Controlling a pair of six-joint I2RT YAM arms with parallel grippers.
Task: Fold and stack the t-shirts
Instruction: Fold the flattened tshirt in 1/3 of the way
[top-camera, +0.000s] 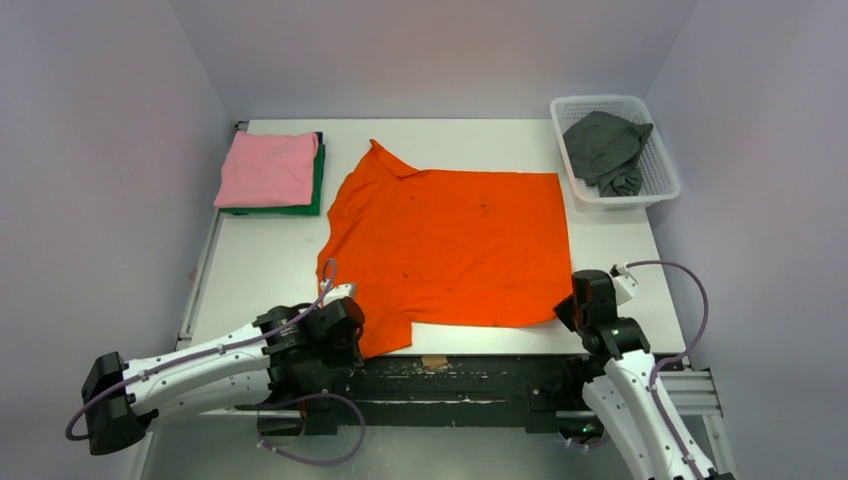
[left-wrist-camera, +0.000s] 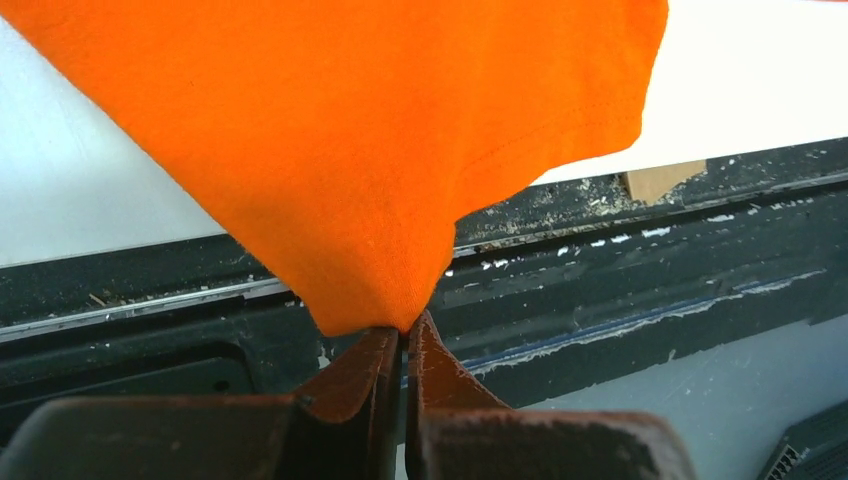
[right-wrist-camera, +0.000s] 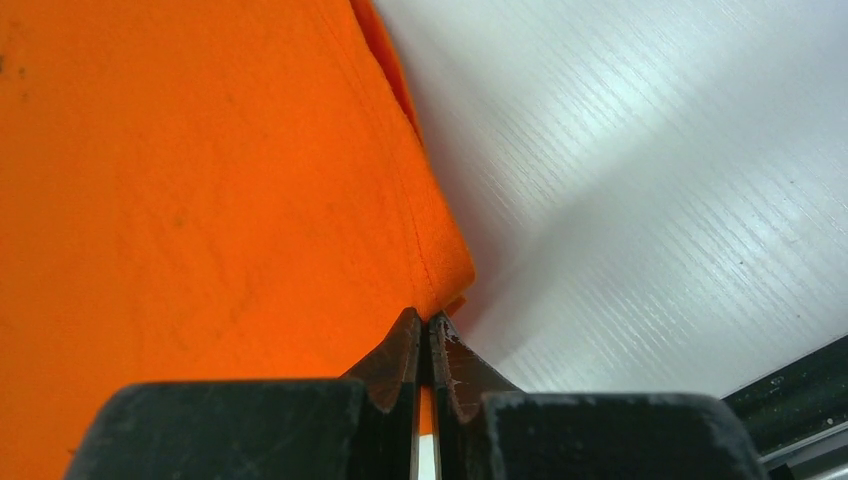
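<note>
The orange t-shirt (top-camera: 450, 240) lies spread flat across the middle of the table. My left gripper (top-camera: 352, 322) is shut on its near left sleeve corner, seen as orange cloth (left-wrist-camera: 360, 170) pinched between the jaws (left-wrist-camera: 403, 335) over the table's front rail. My right gripper (top-camera: 566, 308) is shut on the shirt's near right hem corner (right-wrist-camera: 440, 270); the closed jaws (right-wrist-camera: 428, 325) hold the cloth edge. A folded pink t-shirt (top-camera: 267, 168) lies on a folded green t-shirt (top-camera: 318, 185) at the back left. A dark grey t-shirt (top-camera: 605, 150) is crumpled in the basket.
The white mesh basket (top-camera: 660, 185) stands at the back right corner. The black front rail (top-camera: 470, 375) runs along the near table edge, with a small brown tape patch (top-camera: 434, 361). Bare white table (top-camera: 265, 270) shows left of the orange shirt.
</note>
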